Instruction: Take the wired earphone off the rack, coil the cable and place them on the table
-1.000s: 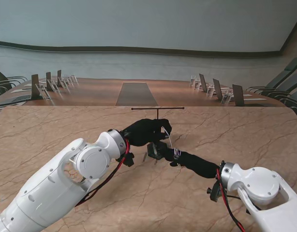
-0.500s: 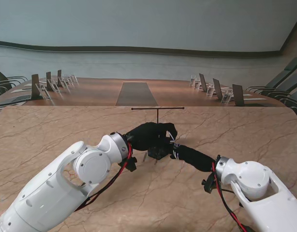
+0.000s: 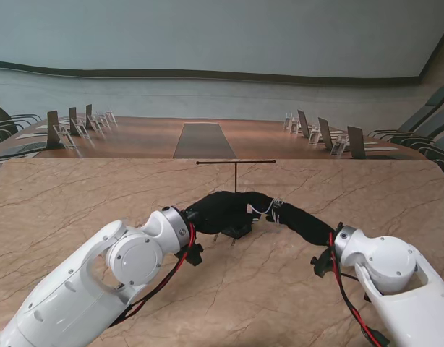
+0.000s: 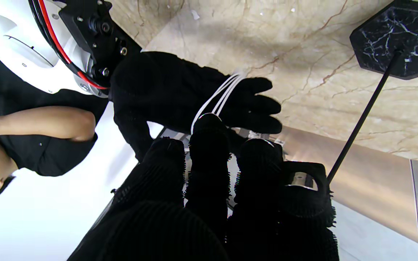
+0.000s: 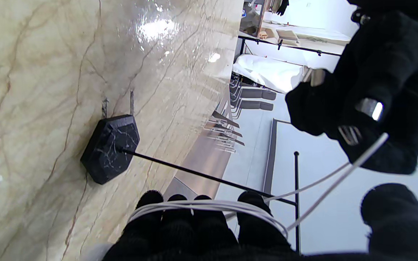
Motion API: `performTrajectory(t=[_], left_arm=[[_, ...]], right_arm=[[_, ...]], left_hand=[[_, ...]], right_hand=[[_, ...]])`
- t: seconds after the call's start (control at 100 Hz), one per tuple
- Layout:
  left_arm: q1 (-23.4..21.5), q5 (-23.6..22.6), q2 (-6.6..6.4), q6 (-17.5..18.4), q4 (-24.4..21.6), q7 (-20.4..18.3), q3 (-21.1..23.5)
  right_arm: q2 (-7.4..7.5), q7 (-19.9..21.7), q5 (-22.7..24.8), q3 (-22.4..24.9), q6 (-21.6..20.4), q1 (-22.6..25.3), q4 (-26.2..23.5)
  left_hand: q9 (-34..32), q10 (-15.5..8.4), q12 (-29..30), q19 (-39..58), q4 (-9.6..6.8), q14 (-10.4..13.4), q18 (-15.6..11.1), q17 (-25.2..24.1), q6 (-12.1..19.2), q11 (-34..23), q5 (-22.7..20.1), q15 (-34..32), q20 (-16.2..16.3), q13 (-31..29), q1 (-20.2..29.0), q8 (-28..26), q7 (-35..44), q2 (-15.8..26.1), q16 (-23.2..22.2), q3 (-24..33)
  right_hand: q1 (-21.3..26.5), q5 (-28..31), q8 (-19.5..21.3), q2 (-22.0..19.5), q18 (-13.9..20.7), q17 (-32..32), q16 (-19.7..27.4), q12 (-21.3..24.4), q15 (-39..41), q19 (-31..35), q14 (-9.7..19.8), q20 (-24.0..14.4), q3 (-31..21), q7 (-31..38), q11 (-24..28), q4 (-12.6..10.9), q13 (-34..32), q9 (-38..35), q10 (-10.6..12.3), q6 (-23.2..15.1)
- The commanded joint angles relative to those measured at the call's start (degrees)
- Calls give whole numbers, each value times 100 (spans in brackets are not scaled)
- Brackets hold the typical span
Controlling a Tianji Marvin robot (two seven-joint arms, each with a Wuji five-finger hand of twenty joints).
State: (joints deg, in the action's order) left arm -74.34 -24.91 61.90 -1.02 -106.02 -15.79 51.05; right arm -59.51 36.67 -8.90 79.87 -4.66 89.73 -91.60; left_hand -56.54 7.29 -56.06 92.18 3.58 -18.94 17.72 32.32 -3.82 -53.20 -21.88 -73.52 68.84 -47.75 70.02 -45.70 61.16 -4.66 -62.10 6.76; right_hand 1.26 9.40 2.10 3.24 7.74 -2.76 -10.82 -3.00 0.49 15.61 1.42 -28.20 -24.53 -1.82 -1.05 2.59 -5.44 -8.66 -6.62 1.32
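Marble table (image 3: pixel 77 195) beneath two gloved hands meeting beside the rack (image 3: pixel 236 173). White earphone cable (image 5: pixel 209 206) is coiled around the right hand's (image 3: pixel 298 219) fingers (image 5: pixel 194 217). Left hand (image 3: pixel 222 210), fingers curled, pinches the cable's free strand just beside it.

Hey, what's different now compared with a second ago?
The right hand, with loops of white cable wound round its fingers, has lifted and swung farther from me and to the right, off the rack's base. The left hand shifted only slightly and still feeds the cable. The rack and table have not moved.
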Motion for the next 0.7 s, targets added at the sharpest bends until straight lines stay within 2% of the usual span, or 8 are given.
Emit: performTrajectory(t=[0.0,0.44,0.69], left_arm=[[-73,7,-1,-41,0,-11,1],[-239,-3,-46,-61,3,-112,-51],[-363,75,-25,-128,85,-19,-115]], right_arm=[[2,-32,9,73,-32,69,-81],[-23,-174,-27,286,-211,122,-182],[-14,-210,-8,356,-360,150,-330]], left_hand=[[-116,-15,-48,509,126,-240,-74,100,39,-223,-80,-10,-11,-45,395,-93,470,-84,46,97],[-137,2,-40,498,135,-267,-34,110,-12,-226,-89,3,-30,-73,395,-75,481,-110,69,133],[-135,9,-30,492,137,-262,-30,106,-3,-217,-84,15,-37,-63,395,-61,488,-104,79,128]], right_hand=[[-152,12,85,95,13,48,-135,-72,-28,-34,91,-168,-4,23,-2,245,115,113,49,-367],[-68,-3,286,79,50,23,-232,-73,-65,18,119,-175,48,8,-18,239,115,117,74,-470],[-34,-4,342,72,73,18,-231,-73,-76,33,168,-168,69,2,-21,233,111,113,122,-487]])
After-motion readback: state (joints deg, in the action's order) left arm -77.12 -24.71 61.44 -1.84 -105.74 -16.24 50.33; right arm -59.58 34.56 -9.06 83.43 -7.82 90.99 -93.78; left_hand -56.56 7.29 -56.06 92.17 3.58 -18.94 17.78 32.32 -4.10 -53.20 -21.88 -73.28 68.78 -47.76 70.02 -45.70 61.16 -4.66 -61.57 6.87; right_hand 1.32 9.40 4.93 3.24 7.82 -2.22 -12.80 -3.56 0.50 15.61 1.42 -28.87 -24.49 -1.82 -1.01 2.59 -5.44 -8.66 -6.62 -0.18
